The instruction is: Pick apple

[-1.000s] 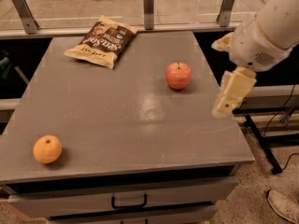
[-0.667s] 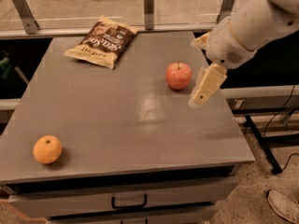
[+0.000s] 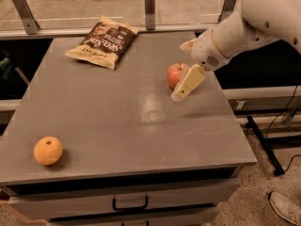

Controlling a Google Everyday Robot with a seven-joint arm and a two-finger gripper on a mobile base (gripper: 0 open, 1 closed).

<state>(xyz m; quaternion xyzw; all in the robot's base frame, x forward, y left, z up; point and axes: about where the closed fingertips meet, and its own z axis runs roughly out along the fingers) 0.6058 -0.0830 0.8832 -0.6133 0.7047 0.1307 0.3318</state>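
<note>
The red-pink apple (image 3: 174,74) sits on the grey table (image 3: 117,126), right of centre towards the back. My gripper (image 3: 182,70) comes in from the right on the white arm and is open around the apple's right side. One cream finger (image 3: 188,81) lies in front of the apple and covers its right edge. The other finger (image 3: 188,45) shows just behind the apple. The apple rests on the table.
A brown chip bag (image 3: 103,41) lies at the back left of the table. A small orange citrus fruit (image 3: 48,150) sits near the front left corner. A railing with metal posts (image 3: 149,4) runs behind the table. A drawer handle (image 3: 130,204) is below the front edge.
My gripper has moved left from beyond the table's right edge up to the apple, so its fingers now flank it. The apple, bag and orange have not moved.
</note>
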